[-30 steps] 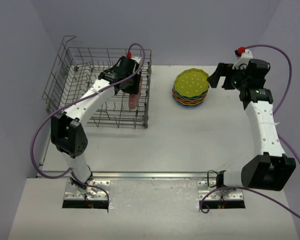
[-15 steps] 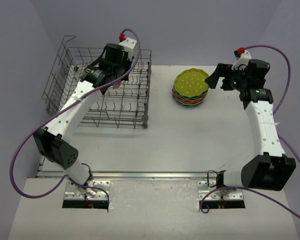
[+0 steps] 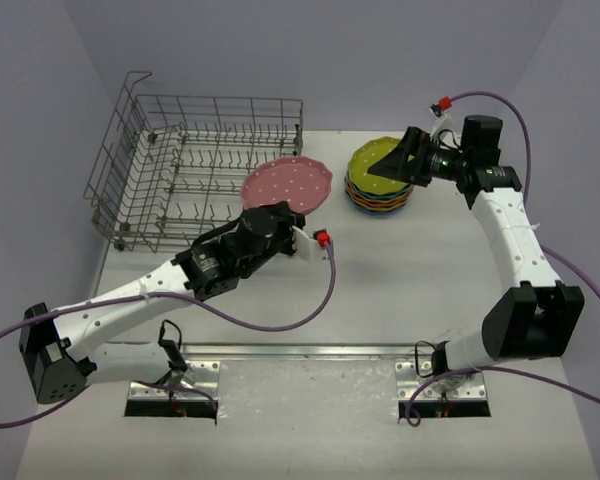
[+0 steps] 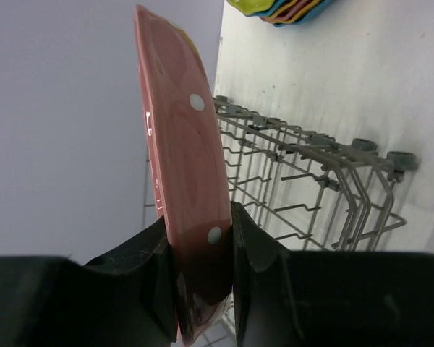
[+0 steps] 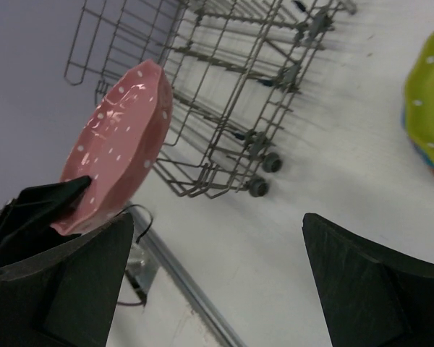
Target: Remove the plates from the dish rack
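Since a second ago your left pincer (image 3: 283, 208) has swung out of the dish rack (image 3: 200, 170). It now has the pink plate (image 3: 286, 184) clamped by its near edge above the counter (image 3: 380, 270), between the rack and the stack of plates (image 3: 382, 180). Your right pincer (image 3: 395, 165) hovers at the stack. From the left wrist, the plate stands edge-on, pinched tight in the jaws. From the right wrist, that pincer gapes wide, holding nothing.
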Available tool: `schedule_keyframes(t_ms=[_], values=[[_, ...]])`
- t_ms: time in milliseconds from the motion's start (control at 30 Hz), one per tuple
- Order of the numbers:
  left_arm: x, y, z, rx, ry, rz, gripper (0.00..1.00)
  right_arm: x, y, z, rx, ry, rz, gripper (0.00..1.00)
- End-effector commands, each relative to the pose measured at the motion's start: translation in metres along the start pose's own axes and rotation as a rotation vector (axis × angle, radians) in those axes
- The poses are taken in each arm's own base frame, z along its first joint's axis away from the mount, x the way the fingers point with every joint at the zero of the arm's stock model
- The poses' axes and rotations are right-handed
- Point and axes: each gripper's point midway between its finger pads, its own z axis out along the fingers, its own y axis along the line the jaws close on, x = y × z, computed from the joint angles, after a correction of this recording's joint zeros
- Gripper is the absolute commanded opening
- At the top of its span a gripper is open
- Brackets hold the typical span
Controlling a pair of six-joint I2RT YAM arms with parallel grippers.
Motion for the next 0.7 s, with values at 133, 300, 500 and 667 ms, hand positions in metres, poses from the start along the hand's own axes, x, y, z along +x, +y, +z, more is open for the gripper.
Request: schedule_keyframes(t_ms=[133, 300, 500, 667], values=[[-0.058, 0.046, -0.049, -0.316, -0.225, 0.329, 0.00, 0.052, 0.038, 0.033, -0.239, 0.244, 0.136, 0.99], [-0.069, 0.035, -0.045, -0.308, -0.246, 0.351, 0.00, 0.077, 0.055, 0.043, -0.305, 0.316, 0.149, 0.99], [-0.076, 0.029, -0.039, -0.302, -0.247, 0.356, 0.00, 0.087, 0.067, 0.049, -0.356, 0.357, 0.138, 0.87], [-0.073, 0.030, -0.035, -0.304, -0.221, 0.303, 0.00, 0.092, 0.072, 0.046, -0.398, 0.370, 0.127, 0.29]])
